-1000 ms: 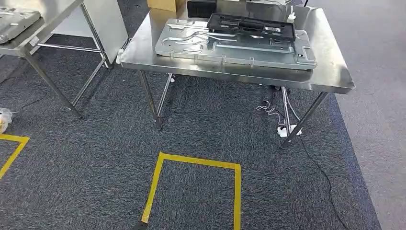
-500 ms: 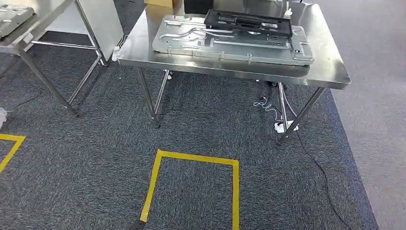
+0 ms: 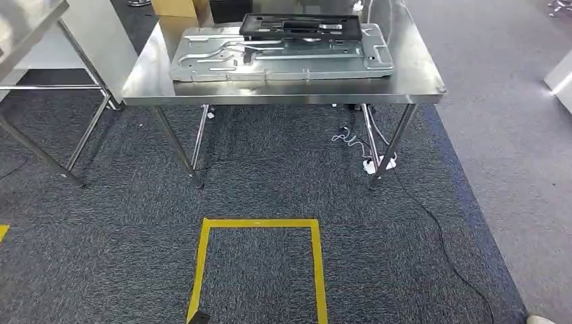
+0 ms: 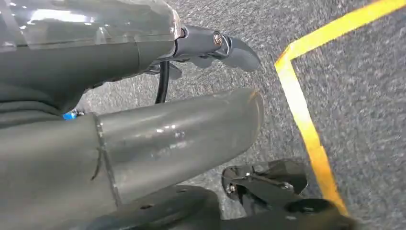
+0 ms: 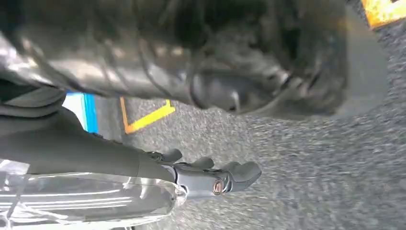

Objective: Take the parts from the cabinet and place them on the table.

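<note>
One steel surface (image 3: 418, 84) straight ahead, a second (image 3: 27, 27) partly in view to the left. Two parts on the first: one large stamped metal panel (image 3: 283, 61) and one black plastic frame (image 3: 300, 25) resting on it. Two yellow tape outlines (image 3: 256, 260) on the carpet, one only partly in view. One cardboard box (image 3: 175, 8) behind.

left hand (image 4: 158, 143) hanging low, fingers (image 4: 230, 48) extended, right hand (image 5: 201, 86) blurred

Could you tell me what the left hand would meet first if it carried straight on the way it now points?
Most likely the grey carpet: the left hand hangs over it, beside the yellow tape line. Depth is unclear.
</note>
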